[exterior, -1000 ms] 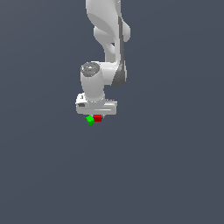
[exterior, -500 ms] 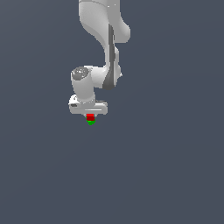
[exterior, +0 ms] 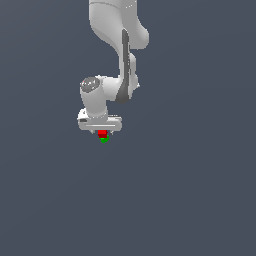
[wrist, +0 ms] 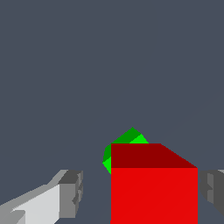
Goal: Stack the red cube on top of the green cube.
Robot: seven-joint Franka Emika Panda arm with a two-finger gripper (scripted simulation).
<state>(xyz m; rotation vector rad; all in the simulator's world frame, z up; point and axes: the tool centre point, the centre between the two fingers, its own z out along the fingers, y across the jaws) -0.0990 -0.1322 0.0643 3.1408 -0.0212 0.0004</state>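
- My claw, a white two-finger gripper (exterior: 102,132), hangs below my white jointed arm (exterior: 117,45) near the centre of the exterior view, pointing down toward the plain dark grey floor (exterior: 200,200).
- The tiny bright red plain cube (exterior: 102,134) sits directly under my claw body in the exterior view, between my fingers.
- In the wrist view the red cube (wrist: 153,188) is between my two fingers (wrist: 72,192). The finger on one side stands visibly apart from the cube face, with a strip of floor (wrist: 109,65) showing between them; the other finger lies just beside the opposite face, and contact there cannot be confirmed.
- Claw state: the jaws stand clearly more than one cube-width apart around the red cube. They are not clamped on it.
- The tiny bright green plain cube (exterior: 104,140) lies immediately below the red cube in the exterior view, offset slightly toward the exterior view's right. The two cubes appear touching or nearly so; the pictures are too small to settle this.
- In the wrist view the green cube (wrist: 124,140) shows only as a corner and part of two faces beyond the red cube's far upper edge. It is turned at an angle relative to the red cube.
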